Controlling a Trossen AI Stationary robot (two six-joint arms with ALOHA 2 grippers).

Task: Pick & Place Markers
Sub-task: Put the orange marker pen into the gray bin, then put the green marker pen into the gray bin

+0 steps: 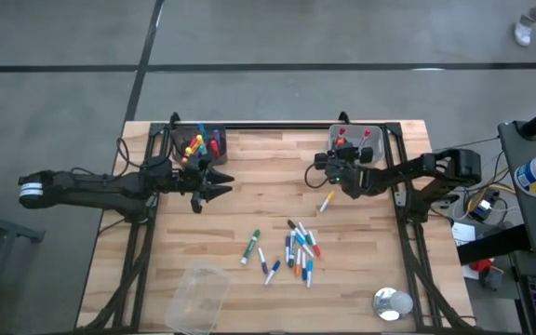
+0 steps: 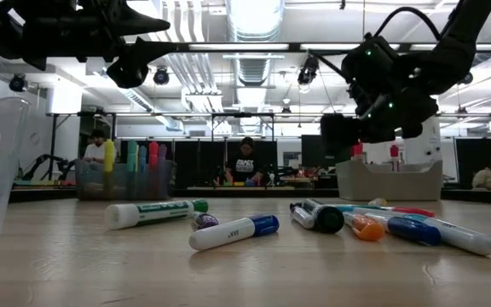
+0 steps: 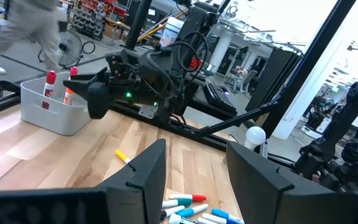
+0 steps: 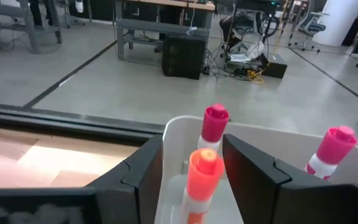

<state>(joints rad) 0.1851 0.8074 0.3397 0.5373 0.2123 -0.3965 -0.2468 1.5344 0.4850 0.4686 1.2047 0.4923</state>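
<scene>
My right gripper (image 4: 191, 146) stands at the near wall of the white bin (image 1: 359, 149) at the far right, open, its fingers on either side of an orange-capped marker (image 4: 205, 168) that stands upright in the bin. Two pink-capped markers (image 4: 215, 121) stand in the bin beyond it. My left gripper (image 1: 223, 183) hovers open and holds nothing, just near of the dark bin (image 1: 203, 144), which is full of upright markers. Several loose markers (image 1: 298, 251) lie on the table's middle, a green-and-white one (image 1: 250, 246) to their left and a yellow one (image 1: 327, 200) nearer my right gripper. My right gripper stands level, from the table's near side, with its fingers on either side of the orange marker's cap (image 4: 207, 160). A gap shows on one side of the cap. I cannot tell whether the other finger (image 4: 247, 163) touches it. The marker stands upright in the bin.
A clear plastic container (image 1: 196, 298) lies near the front left edge and a round silver thing (image 1: 392, 302) at the front right. Black frame rails (image 1: 398, 200) run along both sides of the table. People sit in the room beyond.
</scene>
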